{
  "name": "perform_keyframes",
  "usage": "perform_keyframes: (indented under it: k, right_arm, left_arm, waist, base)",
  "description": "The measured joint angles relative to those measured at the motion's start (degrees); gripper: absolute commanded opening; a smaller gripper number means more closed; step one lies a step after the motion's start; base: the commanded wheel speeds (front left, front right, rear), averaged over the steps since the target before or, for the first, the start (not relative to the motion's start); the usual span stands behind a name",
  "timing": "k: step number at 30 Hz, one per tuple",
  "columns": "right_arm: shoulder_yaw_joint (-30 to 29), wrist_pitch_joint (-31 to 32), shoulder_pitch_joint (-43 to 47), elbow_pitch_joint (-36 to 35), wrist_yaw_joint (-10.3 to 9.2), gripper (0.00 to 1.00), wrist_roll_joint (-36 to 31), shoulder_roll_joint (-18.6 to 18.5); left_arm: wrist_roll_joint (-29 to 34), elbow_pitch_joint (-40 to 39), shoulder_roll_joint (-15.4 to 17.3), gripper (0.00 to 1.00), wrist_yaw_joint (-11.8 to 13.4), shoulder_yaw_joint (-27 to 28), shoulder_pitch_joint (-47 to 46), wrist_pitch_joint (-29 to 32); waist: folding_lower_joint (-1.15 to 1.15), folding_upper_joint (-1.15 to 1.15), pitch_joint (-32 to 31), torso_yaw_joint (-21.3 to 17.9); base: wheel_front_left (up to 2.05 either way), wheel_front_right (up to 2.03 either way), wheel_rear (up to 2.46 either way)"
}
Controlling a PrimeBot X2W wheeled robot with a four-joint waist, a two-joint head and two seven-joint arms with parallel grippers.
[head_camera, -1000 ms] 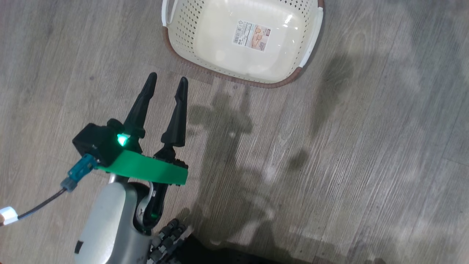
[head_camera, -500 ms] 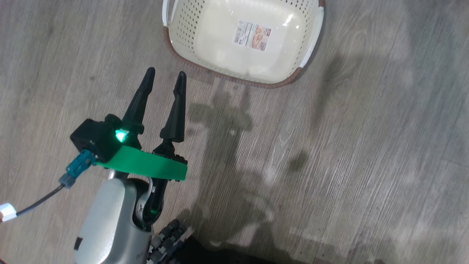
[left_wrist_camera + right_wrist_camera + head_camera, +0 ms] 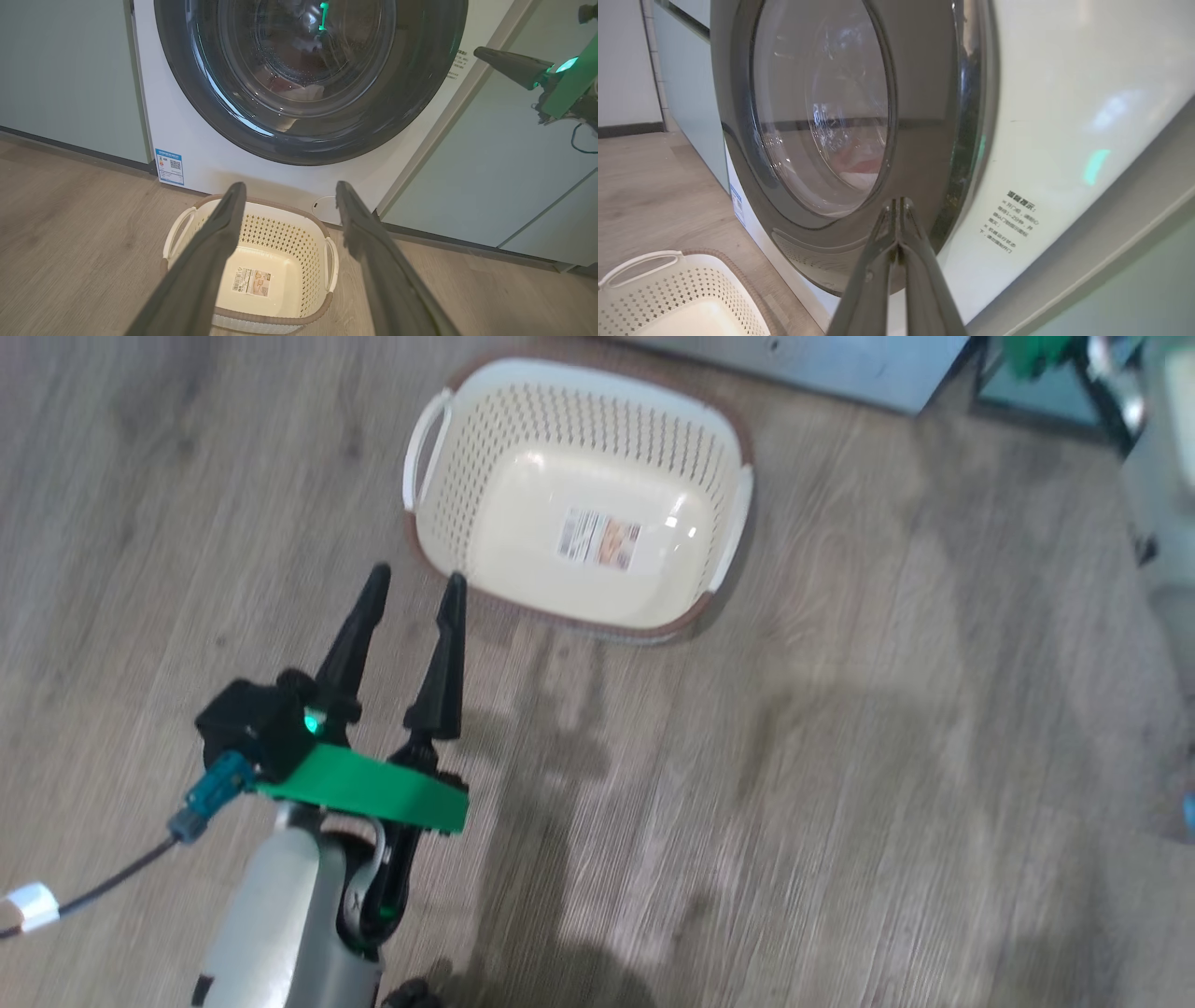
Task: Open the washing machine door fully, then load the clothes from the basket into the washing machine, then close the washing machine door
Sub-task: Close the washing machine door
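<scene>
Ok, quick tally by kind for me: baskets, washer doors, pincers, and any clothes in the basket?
Basket: 1
Washing machine door: 1
Pincers: 2, left pincer open, right pincer shut
Clothes in the basket: 0; a red and white bundle sits behind the door glass, pieces uncountable
Total: 4, bundle aside

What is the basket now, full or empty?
Empty: the basket shows its bare floor and paper label. Red and white clothes lie behind the washing machine door glass.
</scene>
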Motion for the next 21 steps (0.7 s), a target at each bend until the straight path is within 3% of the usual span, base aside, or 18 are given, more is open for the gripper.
perform_keyframes:
  k: [11,21]
  right_arm:
    - [-7.19,0.00,25.39,-18.41,-0.01,0.00,5.09,0.76]
    - [-13.89,-0.01,43.79,-30.99,-0.01,0.00,6.19,7.54]
  left_arm:
    - [1.99,2.34,0.07,1.00,0.01,2.57,6.83,0.00]
    - [2.74,3.05,0.23,1.00,0.02,3.96,10.49,0.00]
  waist:
    - [0.00,0.00,-12.00,-3.35]
    - [0.00,0.00,-19.69,-7.89]
  base:
    - [0.00,0.00,0.00]
    - [0.00,0.00,0.00]
